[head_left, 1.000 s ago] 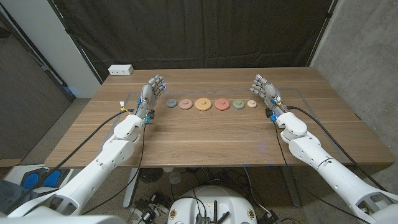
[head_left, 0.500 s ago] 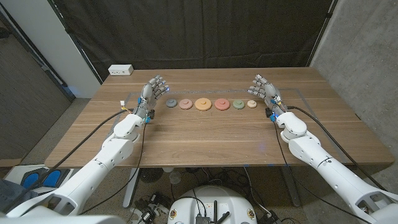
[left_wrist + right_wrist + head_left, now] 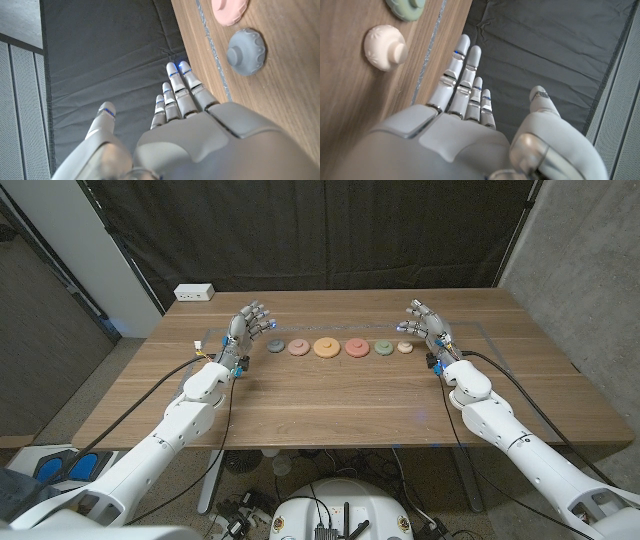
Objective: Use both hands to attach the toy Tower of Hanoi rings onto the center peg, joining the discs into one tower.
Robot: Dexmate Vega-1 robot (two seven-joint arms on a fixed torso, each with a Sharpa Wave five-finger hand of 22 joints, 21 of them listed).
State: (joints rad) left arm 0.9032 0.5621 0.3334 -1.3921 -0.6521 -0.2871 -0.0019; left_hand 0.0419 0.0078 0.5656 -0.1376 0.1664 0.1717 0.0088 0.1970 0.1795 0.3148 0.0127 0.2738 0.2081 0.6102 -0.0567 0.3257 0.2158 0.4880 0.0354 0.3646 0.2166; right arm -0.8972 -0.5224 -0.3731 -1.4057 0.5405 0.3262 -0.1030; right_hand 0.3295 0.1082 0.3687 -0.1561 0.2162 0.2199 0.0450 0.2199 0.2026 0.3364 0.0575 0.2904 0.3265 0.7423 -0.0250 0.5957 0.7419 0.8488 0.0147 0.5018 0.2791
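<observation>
Several toy discs lie in a row across the table's far middle: grey-blue (image 3: 272, 346), pink (image 3: 298, 347), large orange (image 3: 326, 347), coral (image 3: 357, 347), green (image 3: 384, 347) and small cream (image 3: 405, 347). My left hand (image 3: 247, 325) stands open just left of the grey-blue disc, fingers apart and holding nothing. My right hand (image 3: 426, 323) stands open just right of the cream disc, also holding nothing. The left wrist view shows the left hand (image 3: 200, 135) beside the grey-blue disc (image 3: 245, 46) and the pink one (image 3: 229, 7). In the right wrist view, the right hand (image 3: 455, 130) is near the cream disc (image 3: 382, 41) and the green one (image 3: 405, 6).
A white power strip (image 3: 194, 292) lies at the table's far left corner. A thin tape line (image 3: 480, 330) marks a rectangle on the wood around the discs. A black curtain hangs behind the table, and bare wood (image 3: 330, 395) stretches from the discs to the near edge.
The right hand's fingers have shifted slightly near the cream disc. The left hand's fingers have closed a little, and all discs stay where they were.
</observation>
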